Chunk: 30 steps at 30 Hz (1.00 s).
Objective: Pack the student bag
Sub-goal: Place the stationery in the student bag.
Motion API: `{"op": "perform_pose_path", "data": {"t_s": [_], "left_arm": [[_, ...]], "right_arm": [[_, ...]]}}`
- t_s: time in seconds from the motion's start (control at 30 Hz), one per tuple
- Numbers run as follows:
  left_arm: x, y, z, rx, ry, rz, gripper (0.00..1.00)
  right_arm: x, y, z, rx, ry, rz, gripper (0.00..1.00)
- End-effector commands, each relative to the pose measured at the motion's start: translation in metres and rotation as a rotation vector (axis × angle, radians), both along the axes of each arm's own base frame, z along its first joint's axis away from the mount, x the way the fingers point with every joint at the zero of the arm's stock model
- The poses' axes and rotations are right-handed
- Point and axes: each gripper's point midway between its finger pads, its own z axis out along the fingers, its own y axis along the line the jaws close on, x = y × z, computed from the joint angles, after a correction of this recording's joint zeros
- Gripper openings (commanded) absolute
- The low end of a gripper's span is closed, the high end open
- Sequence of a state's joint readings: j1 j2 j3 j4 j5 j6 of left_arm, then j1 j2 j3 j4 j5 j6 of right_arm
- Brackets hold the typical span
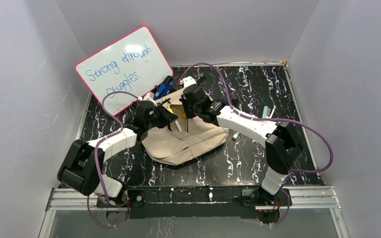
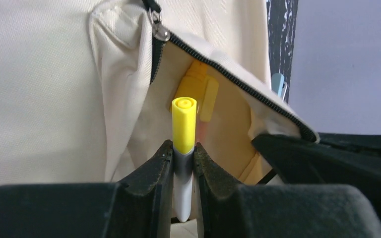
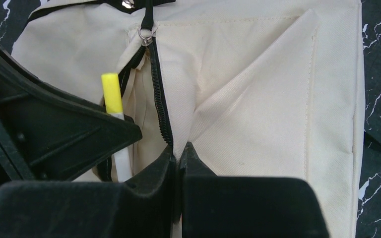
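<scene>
The beige student bag lies mid-table with a front pocket unzipped. My left gripper is shut on a white highlighter with a yellow cap, held upright at the pocket's mouth. Another yellow highlighter sits inside the pocket. My right gripper is shut on a fold of the bag's fabric beside the dark zipper, holding the pocket's edge up. In the right wrist view the held highlighter shows beside the left gripper's fingers. From above, both grippers meet over the bag's far end.
A pink-framed whiteboard with blue writing leans at the back left. Blue and black pens lie behind the bag. A small marker and a pale clip-like item lie to the right on the black marbled table.
</scene>
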State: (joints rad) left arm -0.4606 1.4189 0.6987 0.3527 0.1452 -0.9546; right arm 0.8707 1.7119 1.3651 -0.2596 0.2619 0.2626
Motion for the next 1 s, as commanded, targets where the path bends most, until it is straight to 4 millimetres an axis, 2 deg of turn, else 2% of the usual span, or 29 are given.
{"op": "perform_pose_path", "data": {"t_s": [0.0,0.37,0.5,0.63,0.8,0.97], "left_arm": [[-0.010,-0.012,0.007,-0.049,-0.012,-0.059,0.00],[0.004,-0.041,0.000,-0.063,0.018,-0.153,0.02],[0.009,-0.050,0.002,-0.083,0.019,-0.178,0.05],[0.017,-0.056,0.008,-0.079,0.003,-0.193,0.15],[0.026,-0.063,0.016,-0.069,-0.022,-0.221,0.22],[0.028,-0.065,0.013,-0.040,-0.012,-0.246,0.41]], "right_arm": [[0.025,0.030,0.072,0.199,-0.142,-0.007,0.00],[0.024,0.037,0.068,0.211,-0.123,0.026,0.00],[0.023,0.037,0.069,0.215,-0.123,0.027,0.00],[0.022,0.036,0.068,0.219,-0.122,0.026,0.00],[0.021,0.036,0.065,0.221,-0.115,0.027,0.00],[0.020,0.033,0.064,0.218,-0.115,0.026,0.00]]}}
